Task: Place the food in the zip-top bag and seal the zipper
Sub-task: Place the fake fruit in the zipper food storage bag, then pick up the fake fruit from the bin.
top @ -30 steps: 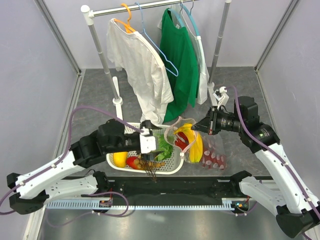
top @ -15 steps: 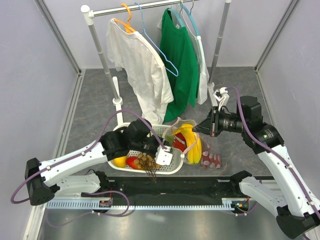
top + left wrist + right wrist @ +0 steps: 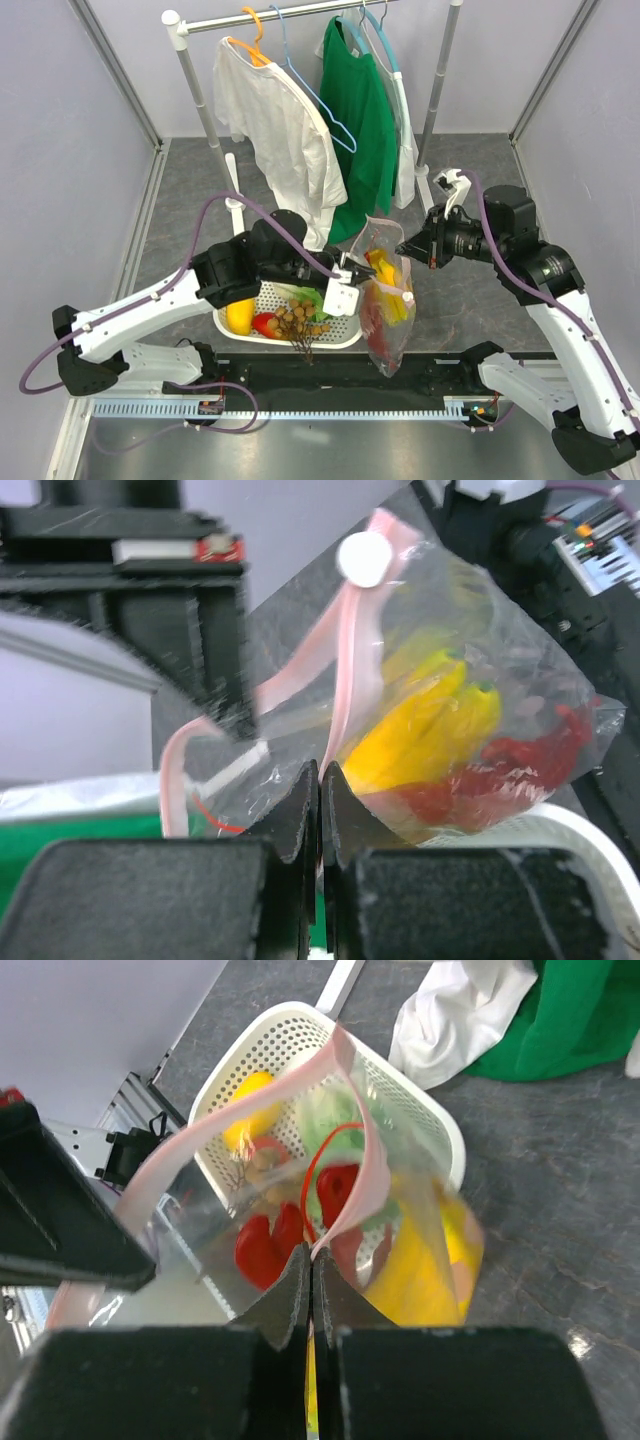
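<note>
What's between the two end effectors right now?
The bag, hanging with banana and lobster inside. The left end effector and right end effector each pinch its mouth edge. The top view shows it.

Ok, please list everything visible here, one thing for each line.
zip-top bag: one, clear with pink zipper, hanging between both claws
banana: one, yellow, in the bag
lobster: one, red, in the bag
basket: one, white, beside the bag
lemon: one, yellow, in the basket
mango: one, red-yellow, in the basket
longan bunch: one, brown, in the basket
lettuce: one, green, in the basket
white shirts: two, white, hanging on the rack
green shirt: one, green, on the same rack
left claw: one, black, shut on the bag's mouth edge
right claw: one, black, shut on the bag's mouth edge
</note>
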`<state>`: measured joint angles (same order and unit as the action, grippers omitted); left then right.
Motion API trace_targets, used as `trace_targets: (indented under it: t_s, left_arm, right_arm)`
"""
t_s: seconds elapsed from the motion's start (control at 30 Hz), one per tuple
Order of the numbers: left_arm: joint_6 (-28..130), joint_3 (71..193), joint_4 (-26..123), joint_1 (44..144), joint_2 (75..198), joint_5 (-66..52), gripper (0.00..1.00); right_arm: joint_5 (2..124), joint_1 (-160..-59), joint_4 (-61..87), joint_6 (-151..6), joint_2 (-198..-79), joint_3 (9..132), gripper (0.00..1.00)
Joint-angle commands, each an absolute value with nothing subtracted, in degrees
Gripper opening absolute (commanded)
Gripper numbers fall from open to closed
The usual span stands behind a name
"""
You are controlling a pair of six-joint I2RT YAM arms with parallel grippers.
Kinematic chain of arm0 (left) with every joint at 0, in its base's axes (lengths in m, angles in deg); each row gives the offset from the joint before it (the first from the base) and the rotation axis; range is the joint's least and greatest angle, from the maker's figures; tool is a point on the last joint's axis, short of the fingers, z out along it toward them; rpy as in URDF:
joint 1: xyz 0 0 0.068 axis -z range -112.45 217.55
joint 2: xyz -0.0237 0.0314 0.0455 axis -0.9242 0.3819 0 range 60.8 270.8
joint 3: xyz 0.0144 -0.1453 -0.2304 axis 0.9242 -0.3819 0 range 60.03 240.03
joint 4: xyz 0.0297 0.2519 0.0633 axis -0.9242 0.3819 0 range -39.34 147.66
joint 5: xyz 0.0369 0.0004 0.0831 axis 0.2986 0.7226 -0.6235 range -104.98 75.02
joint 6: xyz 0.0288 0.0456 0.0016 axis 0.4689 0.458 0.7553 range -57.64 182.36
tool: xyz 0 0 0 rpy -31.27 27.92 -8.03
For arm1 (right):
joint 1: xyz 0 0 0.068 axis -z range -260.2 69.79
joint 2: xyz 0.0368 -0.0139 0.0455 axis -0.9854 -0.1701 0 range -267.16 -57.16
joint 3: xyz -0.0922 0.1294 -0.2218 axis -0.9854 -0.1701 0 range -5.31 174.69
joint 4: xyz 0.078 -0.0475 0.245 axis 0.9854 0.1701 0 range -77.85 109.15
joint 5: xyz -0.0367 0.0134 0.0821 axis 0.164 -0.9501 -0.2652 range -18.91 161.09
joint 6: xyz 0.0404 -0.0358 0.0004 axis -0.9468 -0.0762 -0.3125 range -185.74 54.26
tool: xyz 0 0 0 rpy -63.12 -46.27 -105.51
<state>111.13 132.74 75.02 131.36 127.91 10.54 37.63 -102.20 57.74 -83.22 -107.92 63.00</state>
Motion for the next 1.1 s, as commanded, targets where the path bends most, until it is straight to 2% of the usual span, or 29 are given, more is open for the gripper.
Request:
trace_targets:
  t_s: [0.0, 0.2, 0.27, 0.33, 0.37, 0.4, 0.43, 0.53, 0.73, 0.87, 1.07]
  left_arm:
    - [114.53, 132.63, 72.99, 135.13, 127.60, 9.73, 0.02]
    - [115.45, 127.01, 76.23, 135.14, 125.15, 5.25, 0.02]
    - [112.21, 124.82, 76.50, 134.35, 123.82, 4.71, 0.07]
    - [104.92, 124.37, 77.11, 133.56, 122.16, 4.36, 0.20]
    - [102.46, 124.54, 77.38, 132.51, 121.54, 4.71, 0.40]
    - [98.43, 124.72, 78.51, 131.89, 120.83, 5.84, 0.48]
    - [96.74, 124.72, 78.87, 130.75, 118.83, 6.11, 0.61]
    - [94.70, 121.83, 81.15, 129.61, 113.21, 6.82, 0.72]
    - [97.60, 117.61, 93.17, 126.62, 106.42, 8.66, 0.74]
    - [105.84, 115.23, 101.01, 126.52, 104.13, 15.51, 0.70]
    - [116.12, 111.62, 102.78, 126.79, 108.69, 18.33, 0.64]
  right_arm:
    - [40.59, -102.18, 58.73, -78.93, -107.96, 68.51, 0.00]
    - [44.80, -102.18, 62.42, -75.59, -107.08, 68.61, 0.00]
    - [44.72, -102.27, 62.43, -75.23, -106.38, 67.56, 0.00]
    - [44.46, -102.09, 62.16, -75.50, -105.76, 65.89, 0.00]
    - [44.54, -102.18, 62.16, -75.50, -105.59, 65.27, 0.00]
    - [44.63, -102.18, 62.25, -75.50, -105.41, 63.96, 0.00]
    - [44.72, -102.18, 62.25, -75.50, -105.15, 63.51, 0.00]
    - [45.07, -102.18, 62.34, -74.88, -104.71, 62.37, 0.00]
    - [45.60, -102.18, 63.22, -74.35, -104.35, 62.01, 0.00]
    - [45.25, -102.18, 63.13, -74.62, -104.70, 61.84, 0.00]
    - [44.11, -102.18, 62.69, -74.53, -105.67, 61.84, 0.00]
